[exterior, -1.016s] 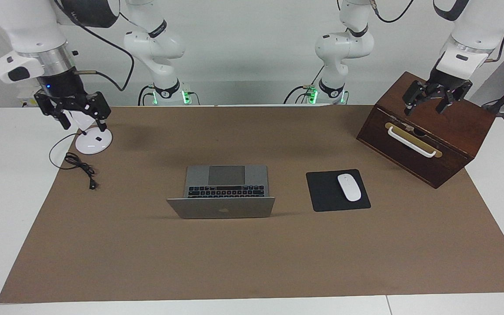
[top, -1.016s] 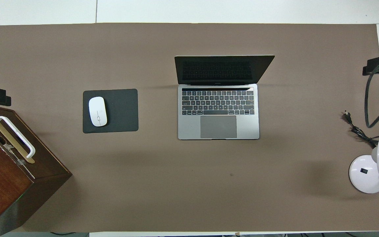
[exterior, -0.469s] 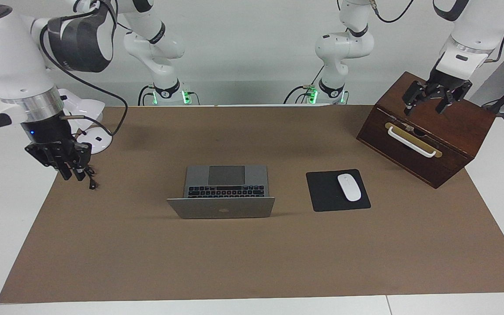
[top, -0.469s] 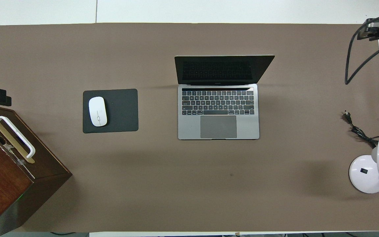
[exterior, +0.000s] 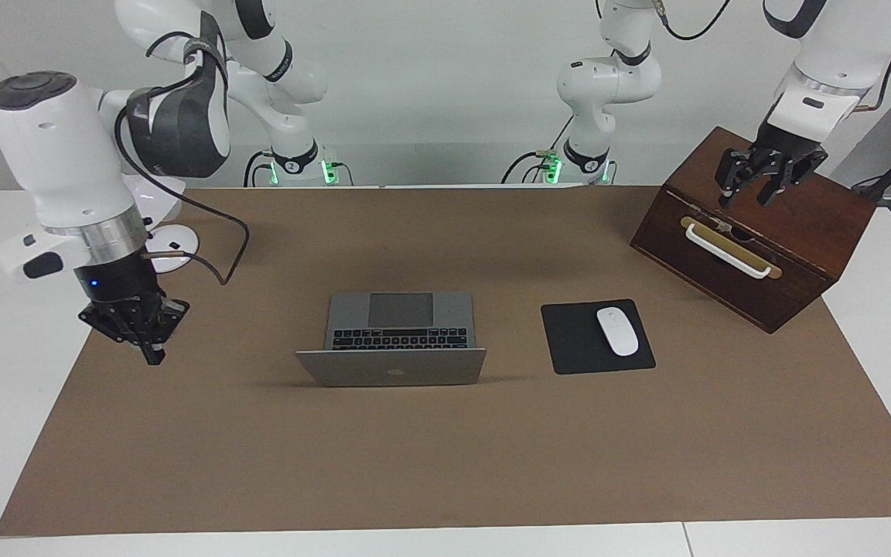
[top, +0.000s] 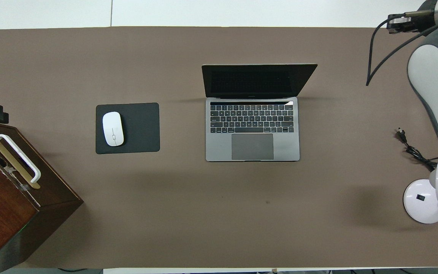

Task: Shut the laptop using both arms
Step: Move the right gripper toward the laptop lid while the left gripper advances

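1. Laptop (exterior: 391,340) is seen open at the middle of the worktop (exterior: 445,464).
2. Right end effector (exterior: 153,357) is held over the worktop's edge at the right arm's end, fingers pressed together.
3. Left end effector (exterior: 747,199) is held spread over the wooden box (exterior: 801,247) at the left arm's corner.

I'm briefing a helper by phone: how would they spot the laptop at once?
Look to the middle of the brown mat. The laptop sits there open, beside a black mouse pad bearing a white mouse. It alone is silver-grey, with black keys and a raised lid.
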{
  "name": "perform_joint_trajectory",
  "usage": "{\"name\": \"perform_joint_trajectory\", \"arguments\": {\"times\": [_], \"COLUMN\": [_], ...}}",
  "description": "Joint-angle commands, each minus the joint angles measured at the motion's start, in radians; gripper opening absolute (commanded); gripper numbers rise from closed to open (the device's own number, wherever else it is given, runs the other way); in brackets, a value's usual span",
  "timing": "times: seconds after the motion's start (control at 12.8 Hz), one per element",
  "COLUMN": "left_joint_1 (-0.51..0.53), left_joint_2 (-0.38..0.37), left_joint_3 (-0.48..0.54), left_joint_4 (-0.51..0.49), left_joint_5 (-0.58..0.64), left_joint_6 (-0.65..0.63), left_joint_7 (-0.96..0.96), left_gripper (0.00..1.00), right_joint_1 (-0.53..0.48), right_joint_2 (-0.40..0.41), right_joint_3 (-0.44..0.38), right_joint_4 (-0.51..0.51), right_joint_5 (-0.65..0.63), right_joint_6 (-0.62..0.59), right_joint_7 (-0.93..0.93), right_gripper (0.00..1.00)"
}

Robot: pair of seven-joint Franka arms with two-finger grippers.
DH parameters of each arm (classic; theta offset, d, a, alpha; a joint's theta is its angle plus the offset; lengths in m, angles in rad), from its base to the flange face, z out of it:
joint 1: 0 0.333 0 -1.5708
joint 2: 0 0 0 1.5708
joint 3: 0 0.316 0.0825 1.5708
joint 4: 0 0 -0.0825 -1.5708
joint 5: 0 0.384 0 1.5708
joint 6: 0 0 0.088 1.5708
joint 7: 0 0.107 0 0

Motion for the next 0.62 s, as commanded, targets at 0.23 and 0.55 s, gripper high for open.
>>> {"name": "perform_joint_trajectory", "arguments": {"times": [0.23, 0.55], "left_joint_1": [-0.013, -0.041], "left_joint_2": [-0.031, -0.07], "left_joint_3": [-0.007, -0.008], "left_joint_4": [-0.056, -0.165], "left_joint_5": [0.001, -0.134], "left_joint_6": [0.13, 0.234], "left_joint_7": [0.021, 0.039], "left_gripper": [0.0, 0.0], "right_joint_1": [0.068, 0.138], "right_joint_2": [0.115, 0.125], "right_joint_3": [0.009, 0.01], "right_joint_4": [0.13, 0.129], "right_joint_5": [-0.08, -0.129], "right_joint_6": [0.026, 0.029], "right_joint_7": [0.08, 0.214], "right_gripper": [0.0, 0.0]}}
